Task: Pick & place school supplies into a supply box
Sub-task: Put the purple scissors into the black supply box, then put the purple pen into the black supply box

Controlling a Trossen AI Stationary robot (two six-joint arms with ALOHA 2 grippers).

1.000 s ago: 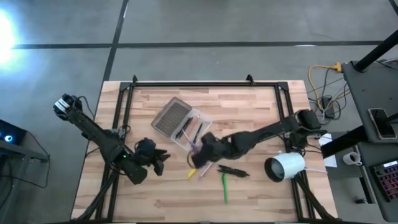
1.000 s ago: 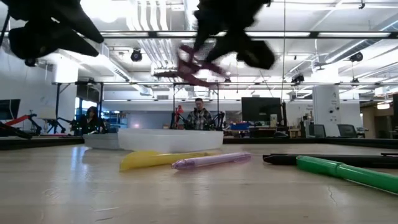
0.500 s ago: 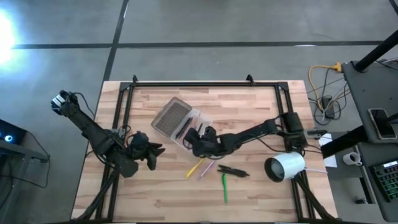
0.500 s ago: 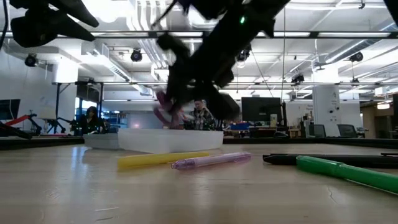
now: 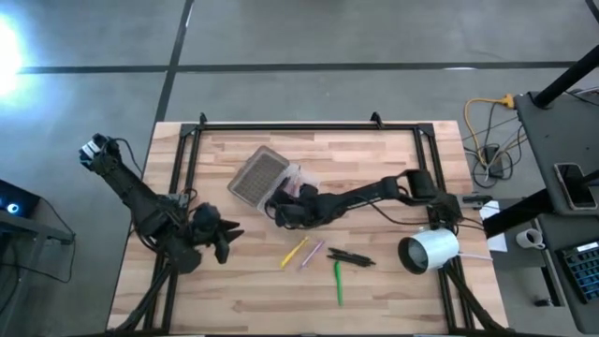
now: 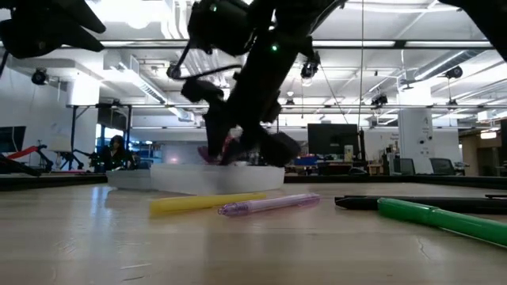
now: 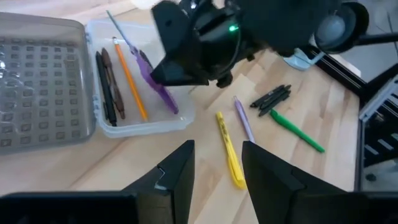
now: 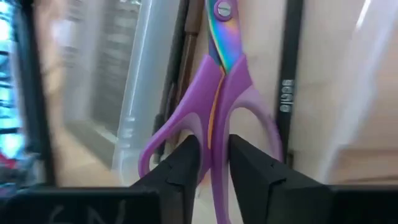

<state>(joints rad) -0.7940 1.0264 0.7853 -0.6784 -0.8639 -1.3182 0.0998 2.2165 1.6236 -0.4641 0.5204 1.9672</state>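
Right wrist view: purple scissors (image 8: 214,118) are pinched in the right gripper (image 8: 211,163) over the supply box (image 7: 134,124); in the left wrist view, beside it a green marker (image 5: 338,284), pens and highlighters remain unpacked.

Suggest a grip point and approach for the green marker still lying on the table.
Grip the green marker at mid-barrel, coming straight down from above, claw closing across its width. It lies flat on the table and apart from the black pens beside its upper end, so the middle and lower barrel look clear on both sides. The right claw, now at the supply box with the scissors, is probably nearest.
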